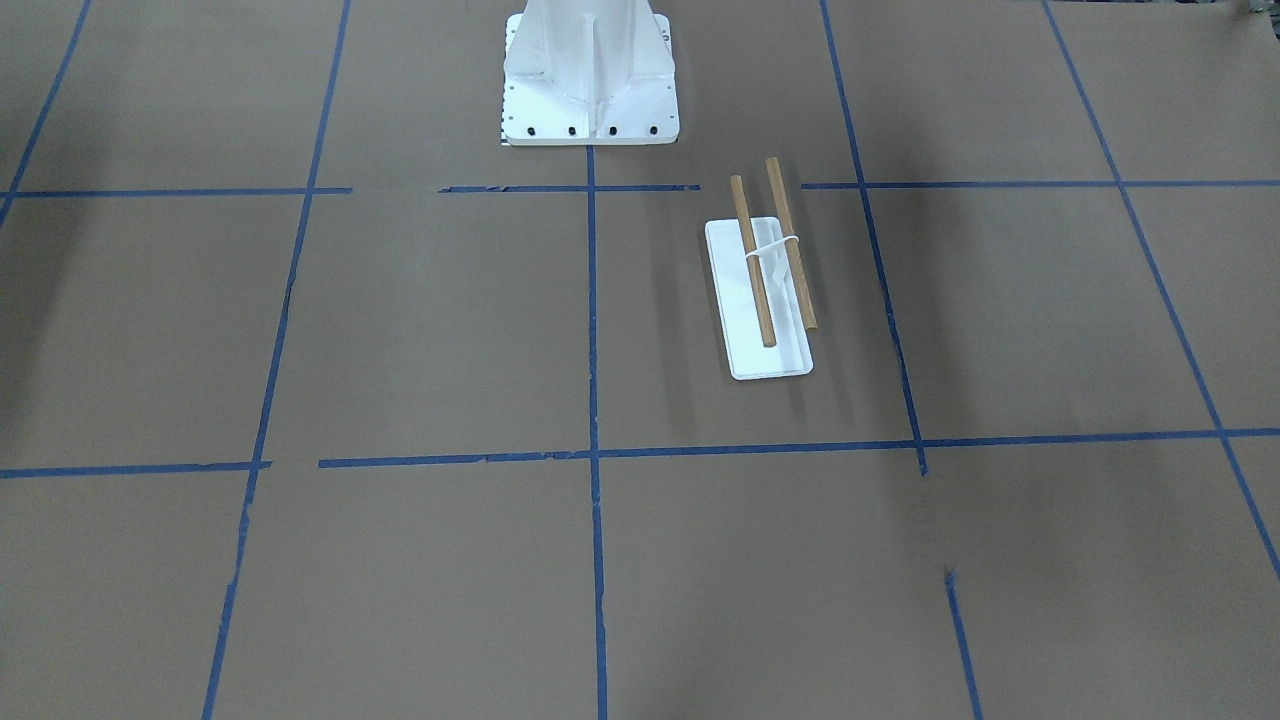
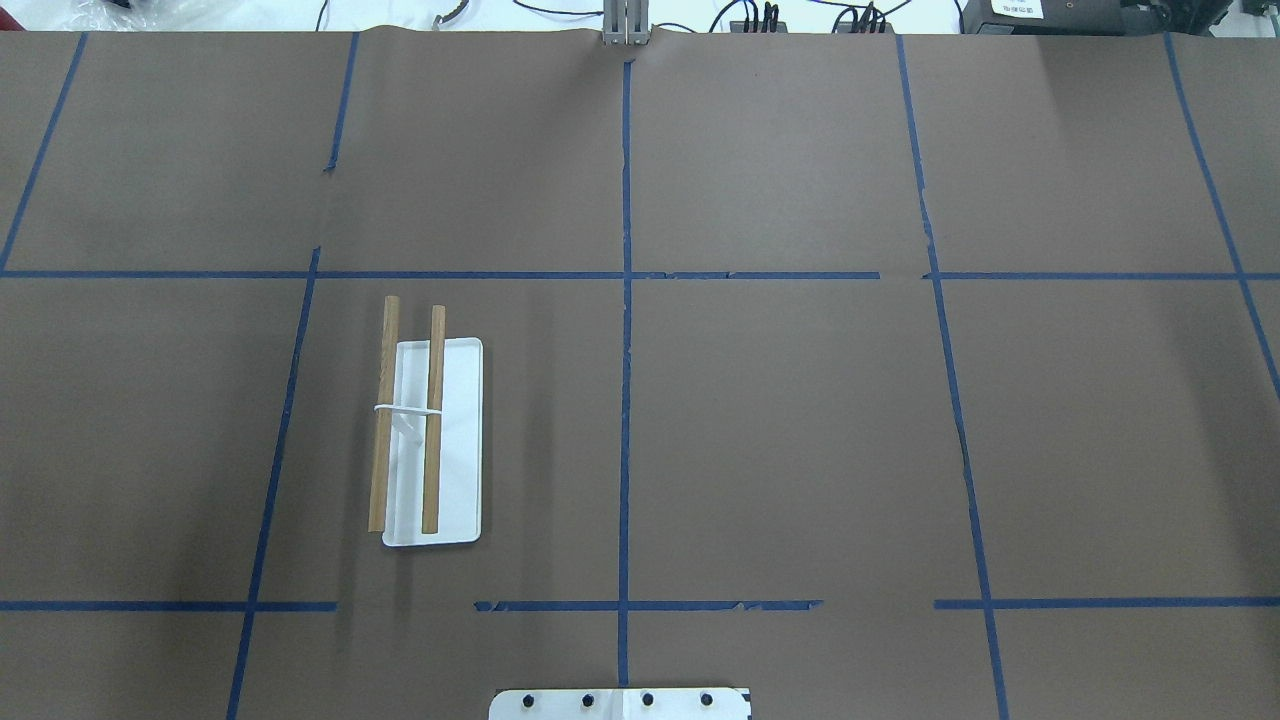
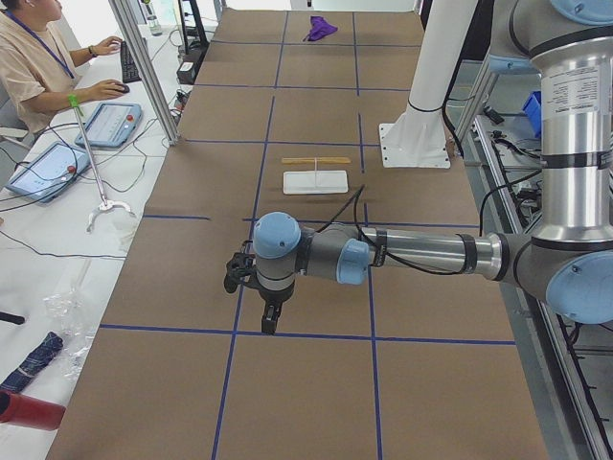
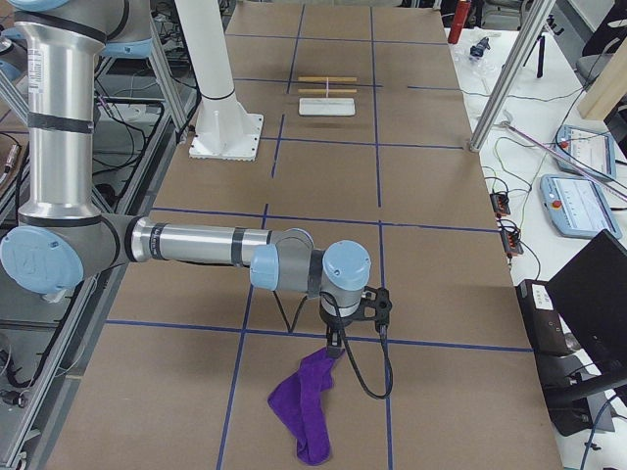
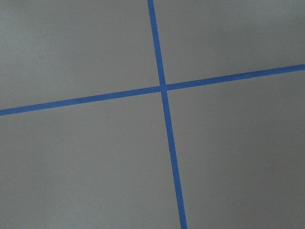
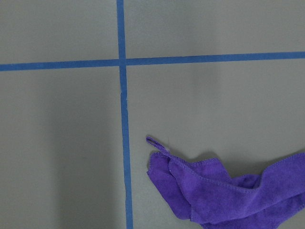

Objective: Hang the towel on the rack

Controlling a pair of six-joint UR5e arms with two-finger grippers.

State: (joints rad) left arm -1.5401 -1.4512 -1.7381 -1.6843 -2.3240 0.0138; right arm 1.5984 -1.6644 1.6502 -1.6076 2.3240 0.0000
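Observation:
The rack [image 1: 770,250] has a flat white base and two brown rods joined by a white bracket. It stands on the brown table, also in the overhead view [image 2: 408,410] and both side views [image 3: 316,177] [image 4: 326,103]. The purple towel [image 4: 306,406] lies crumpled on the table at the robot's right end, also in the right wrist view [image 6: 224,191] and far off in the left side view [image 3: 321,29]. My right gripper [image 4: 333,345] hangs over the towel's upper end. My left gripper [image 3: 271,321] hangs over bare table. I cannot tell whether either is open or shut.
The white bolted robot pedestal [image 1: 590,80] stands near the rack. Blue tape lines cross the brown paper. An operator [image 3: 38,67] sits with tablets beyond the table's far edge in the left side view. A laptop and tablets [image 4: 578,206] lie beside the table.

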